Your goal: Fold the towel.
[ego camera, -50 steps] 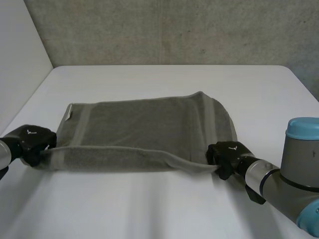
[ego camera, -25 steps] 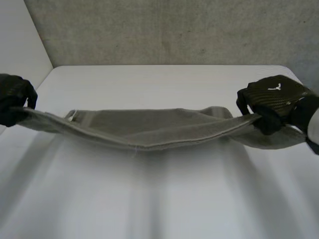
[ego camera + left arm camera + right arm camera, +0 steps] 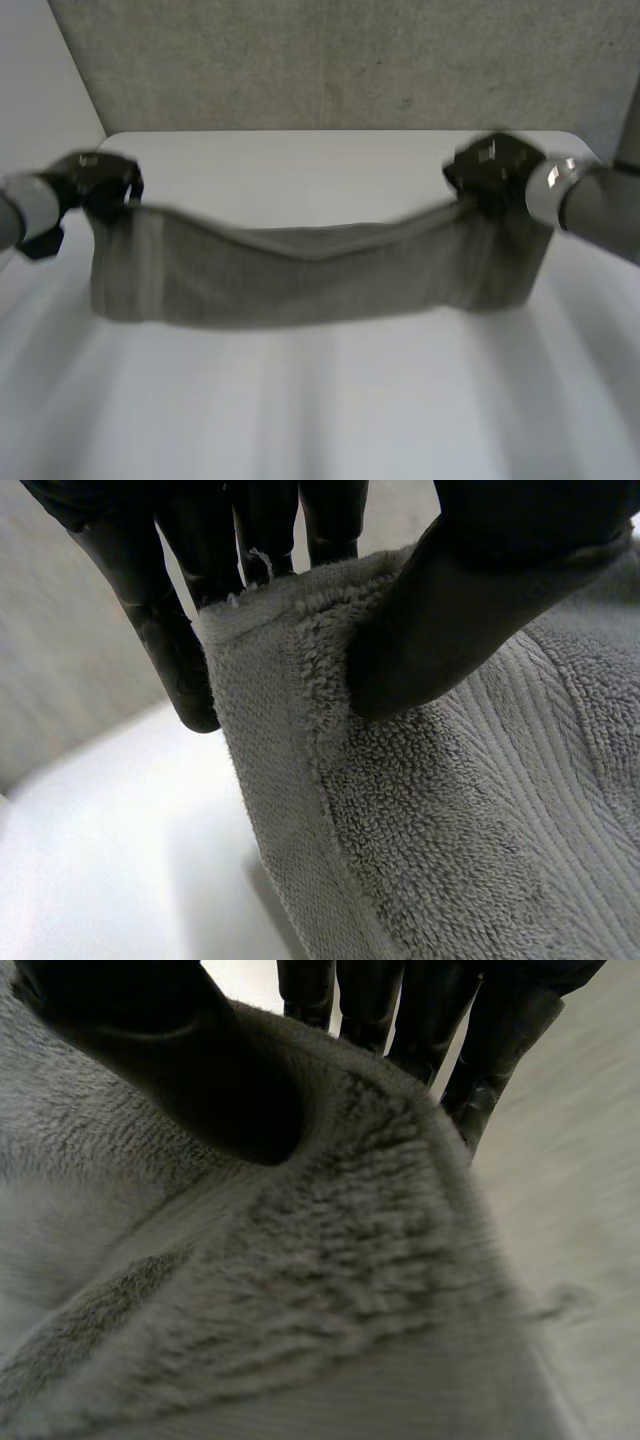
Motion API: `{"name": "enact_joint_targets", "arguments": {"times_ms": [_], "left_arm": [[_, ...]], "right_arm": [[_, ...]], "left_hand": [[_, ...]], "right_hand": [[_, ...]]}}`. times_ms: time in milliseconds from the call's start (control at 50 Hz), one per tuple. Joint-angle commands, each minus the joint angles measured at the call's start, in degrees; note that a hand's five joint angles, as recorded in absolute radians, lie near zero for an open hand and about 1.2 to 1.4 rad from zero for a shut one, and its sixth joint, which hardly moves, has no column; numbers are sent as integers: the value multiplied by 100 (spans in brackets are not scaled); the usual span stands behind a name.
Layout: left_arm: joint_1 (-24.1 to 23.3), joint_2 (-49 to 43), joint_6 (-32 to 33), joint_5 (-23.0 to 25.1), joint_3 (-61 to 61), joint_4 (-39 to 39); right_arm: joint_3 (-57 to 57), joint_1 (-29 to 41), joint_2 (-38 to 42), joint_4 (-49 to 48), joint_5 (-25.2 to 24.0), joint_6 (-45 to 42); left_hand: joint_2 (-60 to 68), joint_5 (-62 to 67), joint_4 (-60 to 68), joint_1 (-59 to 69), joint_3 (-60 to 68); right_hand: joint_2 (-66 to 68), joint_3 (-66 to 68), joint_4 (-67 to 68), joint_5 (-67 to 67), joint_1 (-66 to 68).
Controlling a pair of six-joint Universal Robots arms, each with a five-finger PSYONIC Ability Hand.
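Within the last second both hands have risen from the near side of the table (image 3: 330,420) toward its far edge, so the grey terry towel (image 3: 300,280) now hangs between them, sagging in the middle; we judge the first fold half done. The left hand (image 3: 100,182) and the right hand (image 3: 495,165) each pinch an upper corner between thumb and fingers. The cloth is limp, with looped pile and a flat ribbed border.

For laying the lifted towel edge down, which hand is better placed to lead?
Right, marginally. Each hand pinches a top corner of the hanging towel. The right hand has its thumb deeper in the cloth, while the left hand pinches right at the hem. Both should likely move together.
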Motion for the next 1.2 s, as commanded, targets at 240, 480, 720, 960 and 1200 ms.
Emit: {"name": "enact_joint_targets", "arguments": {"times_ms": [240, 480, 720, 960, 1200], "left_arm": [[-256, 80, -2935, -434, 2834, 955], [7, 107, -879, 409, -1056, 1920], [559, 1105, -202, 804, -2904, 2335], [2108, 3403, -552, 2254, -3512, 2106], [615, 1296, -624, 1511, -2706, 2089]], "right_arm": [[-538, 159, -497, -2367, -156, 1944], [1463, 142, -269, -2235, -332, 1128], [3090, -7, -671, -1973, -314, 406], [3444, -807, -2731, -1198, -1262, 714], [2109, -466, -728, -855, -623, 109]], "left_hand": [[414, 483, 281, 715, 383], [414, 483, 281, 715, 383], [414, 483, 281, 715, 383], [414, 483, 281, 715, 383], [414, 483, 281, 715, 383]], "right_hand": [[550, 359, 348, 324, 415], [550, 359, 348, 324, 415], [550, 359, 348, 324, 415], [550, 359, 348, 324, 415], [550, 359, 348, 324, 415]]}}
